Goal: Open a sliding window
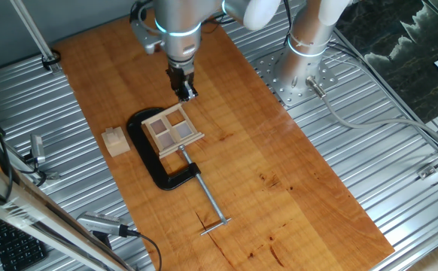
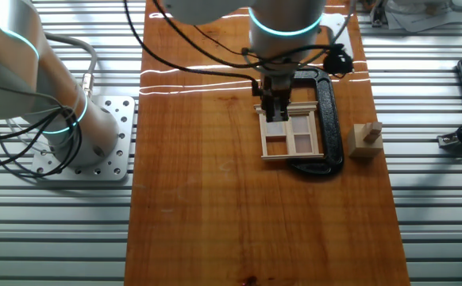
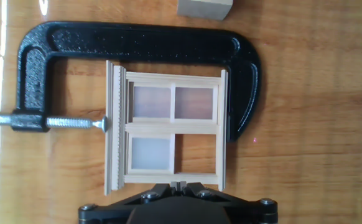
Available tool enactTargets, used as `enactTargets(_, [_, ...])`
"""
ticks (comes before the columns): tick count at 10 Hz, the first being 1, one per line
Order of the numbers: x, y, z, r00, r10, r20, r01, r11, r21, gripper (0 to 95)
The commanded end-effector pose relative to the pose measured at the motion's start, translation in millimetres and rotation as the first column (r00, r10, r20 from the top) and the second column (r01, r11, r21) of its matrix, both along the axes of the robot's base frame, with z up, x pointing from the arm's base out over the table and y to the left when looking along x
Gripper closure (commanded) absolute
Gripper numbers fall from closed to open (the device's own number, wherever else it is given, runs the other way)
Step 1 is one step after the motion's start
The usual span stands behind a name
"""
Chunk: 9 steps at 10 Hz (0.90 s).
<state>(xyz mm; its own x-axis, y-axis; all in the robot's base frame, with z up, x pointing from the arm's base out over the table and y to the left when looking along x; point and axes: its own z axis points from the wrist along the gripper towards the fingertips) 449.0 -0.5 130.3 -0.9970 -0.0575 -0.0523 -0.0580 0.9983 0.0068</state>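
The sliding window [image 1: 172,129] is a small light-wood frame with crossbars, lying flat on the wooden table and held in a black C-clamp [image 1: 145,154]. It also shows in the other fixed view [image 2: 292,135] and in the hand view [image 3: 168,132]. In the hand view one lower pane looks open to the table wood. My gripper [image 1: 186,92] hangs just beyond the window's far edge, fingers pointing down; it shows in the other fixed view [image 2: 276,111] too. In the hand view the fingertips [image 3: 179,184] are pressed together at the frame's near edge, holding nothing.
A small wooden block with a stepped top lies left of the clamp, seen also in the other fixed view [image 2: 366,141]. The clamp's steel screw and handle [image 1: 208,199] stretch toward the table's near side. Ribbed metal surrounds the wooden board.
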Motion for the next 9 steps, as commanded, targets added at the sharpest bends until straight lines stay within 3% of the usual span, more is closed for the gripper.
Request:
enactTargets(1, [6.1,0.2,1.2,0.999,0.028,-0.037,-0.027,0.999,0.028,95.0])
enactTargets(9, [10.4,-0.2,3.1,0.996,0.015,-0.085,-0.01,0.998,0.055,95.0])
